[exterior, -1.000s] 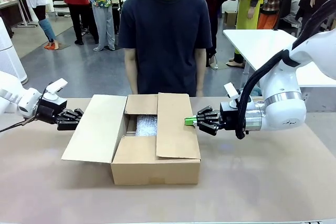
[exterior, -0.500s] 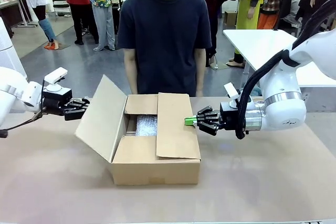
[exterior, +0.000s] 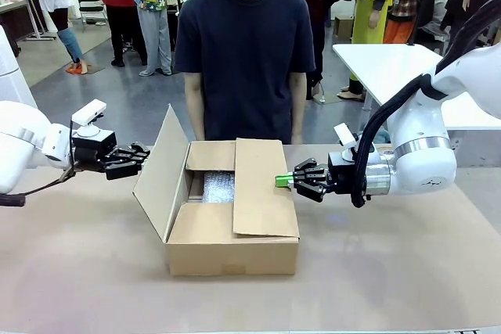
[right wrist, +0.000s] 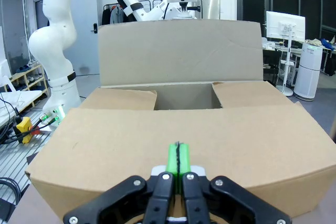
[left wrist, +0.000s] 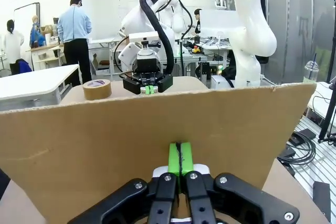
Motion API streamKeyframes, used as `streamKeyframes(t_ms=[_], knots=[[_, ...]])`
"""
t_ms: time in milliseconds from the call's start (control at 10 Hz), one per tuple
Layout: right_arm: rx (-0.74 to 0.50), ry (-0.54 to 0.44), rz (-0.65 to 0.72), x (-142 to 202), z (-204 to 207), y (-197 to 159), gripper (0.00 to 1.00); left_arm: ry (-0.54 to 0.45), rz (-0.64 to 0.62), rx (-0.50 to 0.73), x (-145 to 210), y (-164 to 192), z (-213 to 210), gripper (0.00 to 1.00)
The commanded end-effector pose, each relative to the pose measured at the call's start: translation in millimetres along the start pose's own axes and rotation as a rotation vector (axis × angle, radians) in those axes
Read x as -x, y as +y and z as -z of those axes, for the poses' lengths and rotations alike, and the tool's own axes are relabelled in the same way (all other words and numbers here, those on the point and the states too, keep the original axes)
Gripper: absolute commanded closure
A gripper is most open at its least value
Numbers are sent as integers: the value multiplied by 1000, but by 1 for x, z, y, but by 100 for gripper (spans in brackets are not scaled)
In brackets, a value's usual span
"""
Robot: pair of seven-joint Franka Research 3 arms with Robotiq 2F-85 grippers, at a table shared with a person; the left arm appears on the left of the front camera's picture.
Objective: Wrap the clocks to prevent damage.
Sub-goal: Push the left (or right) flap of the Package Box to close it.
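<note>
The left flap (exterior: 160,174) has tipped steeper against the left fingers (left wrist: 173,162); these and the right fingers (right wrist: 173,158) pinch together, empty. Box flaps hide most of the clocks (exterior: 218,187).

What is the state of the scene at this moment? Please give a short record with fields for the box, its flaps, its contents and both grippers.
container: cardboard box, partly open
raised side: left flap, standing up and tilted outward
folded side: right flap, lying flat over the opening
contents: bubble-wrapped bundle, inside, seen through the gap
left arm: left gripper, shut, tips at the left flap's outer face
right arm: right gripper, shut, green tips at the right flap's outer edge
far side: person, standing, not touching the box
</note>
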State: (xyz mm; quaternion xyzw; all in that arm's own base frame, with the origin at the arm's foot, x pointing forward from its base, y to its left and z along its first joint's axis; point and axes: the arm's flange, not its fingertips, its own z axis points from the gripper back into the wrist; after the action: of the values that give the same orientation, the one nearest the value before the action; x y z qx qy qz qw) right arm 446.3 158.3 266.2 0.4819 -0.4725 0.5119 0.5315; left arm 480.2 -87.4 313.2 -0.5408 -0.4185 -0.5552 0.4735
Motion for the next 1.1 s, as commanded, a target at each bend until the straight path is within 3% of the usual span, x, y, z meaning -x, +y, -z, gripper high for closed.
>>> streamKeyframes(t_ms=[0,400,1000], knots=[[8,0,5,3,2,2,99,-4,34,-19,4,0,14,100],[8,0,5,3,2,2,99,17,41,-1,3,8,39,100],[8,0,5,3,2,2,99,129,37,13,20,14,67,100]])
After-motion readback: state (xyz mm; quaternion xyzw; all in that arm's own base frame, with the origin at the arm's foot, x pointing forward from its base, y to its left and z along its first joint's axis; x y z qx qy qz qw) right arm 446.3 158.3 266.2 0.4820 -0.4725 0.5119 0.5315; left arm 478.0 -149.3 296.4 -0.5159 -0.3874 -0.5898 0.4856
